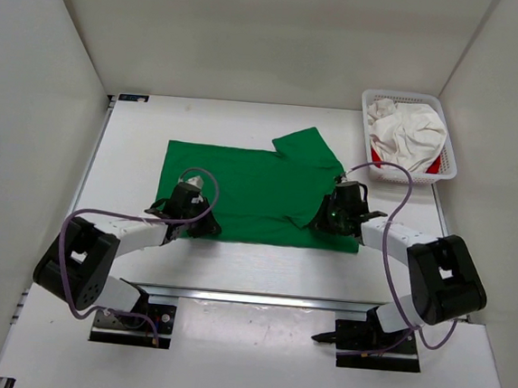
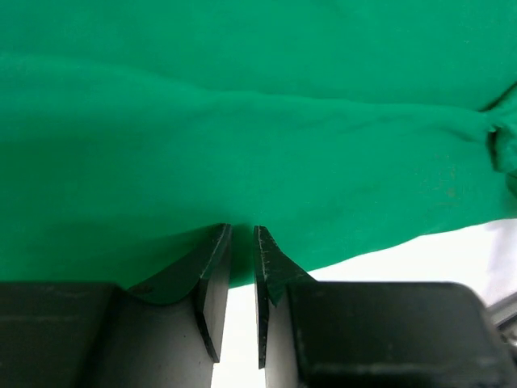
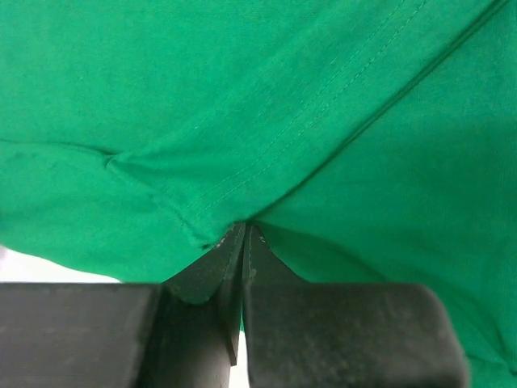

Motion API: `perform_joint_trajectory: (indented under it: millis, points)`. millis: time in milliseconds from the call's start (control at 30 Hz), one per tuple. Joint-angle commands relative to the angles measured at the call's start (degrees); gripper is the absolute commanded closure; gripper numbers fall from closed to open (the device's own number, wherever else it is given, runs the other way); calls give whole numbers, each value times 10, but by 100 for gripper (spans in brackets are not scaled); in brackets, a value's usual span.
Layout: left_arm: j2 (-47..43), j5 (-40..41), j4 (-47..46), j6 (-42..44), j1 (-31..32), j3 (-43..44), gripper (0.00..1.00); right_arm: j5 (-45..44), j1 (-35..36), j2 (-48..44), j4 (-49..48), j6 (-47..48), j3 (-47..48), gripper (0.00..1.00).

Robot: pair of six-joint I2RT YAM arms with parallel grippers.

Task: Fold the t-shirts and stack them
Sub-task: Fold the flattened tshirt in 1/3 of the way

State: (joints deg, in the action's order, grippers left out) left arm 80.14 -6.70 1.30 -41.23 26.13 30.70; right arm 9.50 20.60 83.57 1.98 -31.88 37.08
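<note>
White-walled bay, white worktop (image 1: 234,269).

Top view: green t-shirt (image 1: 251,184) spread flat mid-worktop, one sleeve angled toward the far right. Left arm reaches in low, elbow out to the left, with the left claw (image 1: 205,229) at the shirt's near-left hem. Right arm is likewise low, with the right claw (image 1: 318,224) on the shirt's near-right part. Basket (image 1: 368,104) in the far right corner holds the white t-shirt (image 1: 414,133) and a sliver of red t-shirt (image 1: 437,166) (mostly buried).

Left wrist view: left claw (image 2: 242,238) tips nearly together, slim gap, straddling the hem of the green t-shirt (image 2: 258,121). Whether they pinch it cannot be told.

Right wrist view: right claw (image 3: 245,234) clamped tight on a raised fold of the green t-shirt (image 3: 161,97), beside a stitched seam.
</note>
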Motion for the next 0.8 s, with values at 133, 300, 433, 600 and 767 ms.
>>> perform_joint_trajectory:
  millis: [133, 300, 433, 600, 767]
  points:
    - [-31, -36, -35, -4, -23, -47, 71, -5, 5, 19, -27, -1, 20, 100]
    - [-35, -33, -42, -9, -15, -51, 71, 3, 3, 31, -38, -6, 27, 100]
    - [-37, -34, -39, -7, -19, -53, 70, 2, 3, 59, -48, -7, 59, 100]
    - [-54, -34, -25, -2, -19, -50, 70, 19, -17, 126, -98, -27, 135, 100]
    - [-76, -35, 0, 5, -12, -25, 70, 30, -21, 165, -59, -19, 270, 100]
